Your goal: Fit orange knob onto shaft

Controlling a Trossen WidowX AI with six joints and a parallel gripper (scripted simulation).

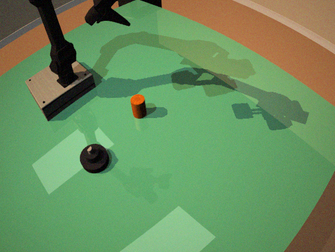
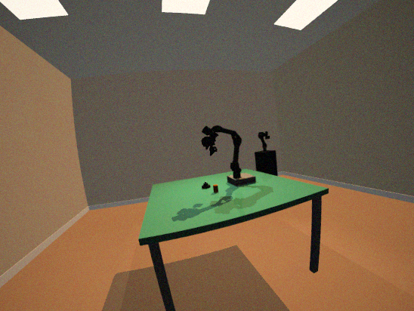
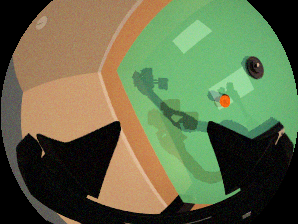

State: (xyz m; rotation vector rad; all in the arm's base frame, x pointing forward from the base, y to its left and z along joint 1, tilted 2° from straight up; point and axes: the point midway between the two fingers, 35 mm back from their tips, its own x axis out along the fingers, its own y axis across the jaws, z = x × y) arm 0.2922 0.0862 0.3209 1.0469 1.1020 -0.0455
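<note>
The orange knob [image 1: 139,106] [image 2: 215,188] [image 3: 225,101] stands upright on the green table, its plain top showing; its hole is hidden underneath. The round black pedestal [image 1: 98,167] [image 2: 205,186] [image 3: 253,73] stands near it, toward the lower left in the top view. The silver shaft [image 1: 90,149] sticks up bare from the pedestal; the direction of its flat side is hard to tell. My gripper [image 3: 165,126] is open and empty, high above the table in the exterior view. In the top view only part of it shows at the top edge. The knob lies beyond the right finger in the wrist view.
The arm's base plate [image 1: 50,87] [image 2: 242,179] stands on the green table [image 1: 195,159] [image 2: 177,196], behind the knob and pedestal. A second small arm on a dark stand [image 2: 266,163] is beyond the table. Arm shadows and light patches cross the table top.
</note>
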